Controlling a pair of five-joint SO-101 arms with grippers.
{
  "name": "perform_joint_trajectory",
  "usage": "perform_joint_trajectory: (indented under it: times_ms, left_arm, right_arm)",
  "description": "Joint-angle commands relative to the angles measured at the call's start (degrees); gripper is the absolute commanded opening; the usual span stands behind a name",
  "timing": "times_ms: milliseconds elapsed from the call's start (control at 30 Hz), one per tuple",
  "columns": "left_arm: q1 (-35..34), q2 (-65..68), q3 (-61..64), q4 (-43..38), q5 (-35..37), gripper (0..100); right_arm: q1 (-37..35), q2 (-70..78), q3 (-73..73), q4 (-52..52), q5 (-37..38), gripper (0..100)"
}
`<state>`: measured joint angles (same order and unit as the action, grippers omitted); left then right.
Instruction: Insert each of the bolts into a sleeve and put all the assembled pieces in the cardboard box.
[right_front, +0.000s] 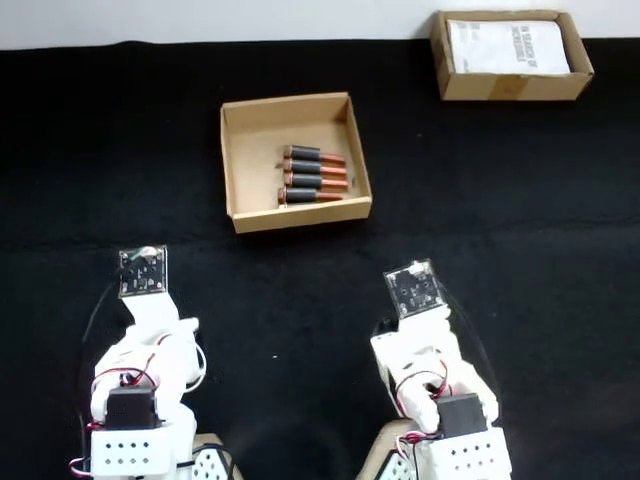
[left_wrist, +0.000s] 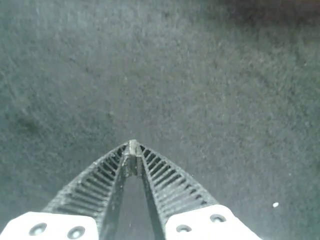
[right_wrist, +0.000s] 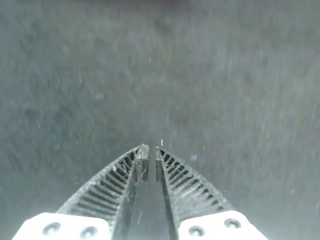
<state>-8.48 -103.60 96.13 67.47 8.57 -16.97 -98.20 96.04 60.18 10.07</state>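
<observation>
The cardboard box (right_front: 252, 140) sits open in the upper middle of the high view, a little left of centre, on the black cloth (right_front: 500, 220) that covers the table. Four assembled pieces (right_front: 315, 175), each a dark sleeve with a copper-coloured bolt end sticking out, lie side by side against the box's right half, stacked in a neat row and touching one another. The left half of the box floor is bare. A second cardboard box (right_front: 510, 87) stands in the upper right corner, well apart from the first, with a white printed sheet (right_front: 510, 45) lying in it. One arm (right_front: 140, 360) is folded at the lower left of the frame and another arm (right_front: 430, 370) at the lower middle-right, both well short of the open box, with bare cloth between them and it. In the left wrist view the left gripper (left_wrist: 132, 150) has its ribbed fingers pressed together at the tips, pinching nothing, over plain cloth. In the right wrist view the right gripper (right_wrist: 151, 152) is likewise drawn together, with a thin slit between the tips, nothing held.
</observation>
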Motion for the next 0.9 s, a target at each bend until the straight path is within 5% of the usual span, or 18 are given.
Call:
perform_joint_trajectory:
  times_ms: [0,233,467,867]
  left_arm:
    - [0.6,-0.1,1.0,0.4,-0.4,1]
    - [0.4,-0.1,1.0,4.0,-0.4,1]
    - [0.4,-0.2,1.0,9.1,-0.4,1]
    - [0.4,-0.2,1.0,9.1,-0.4,1]
  right_arm:
    - [0.8,-1.5,7.1,5.2,0.4,1.5]
    - [0.8,-5.7,7.0,10.7,0.0,1.5]
    - [0.8,-5.9,6.9,10.9,-11.2,1.5]
    - [0.8,-6.5,7.0,11.0,-10.9,1.5]
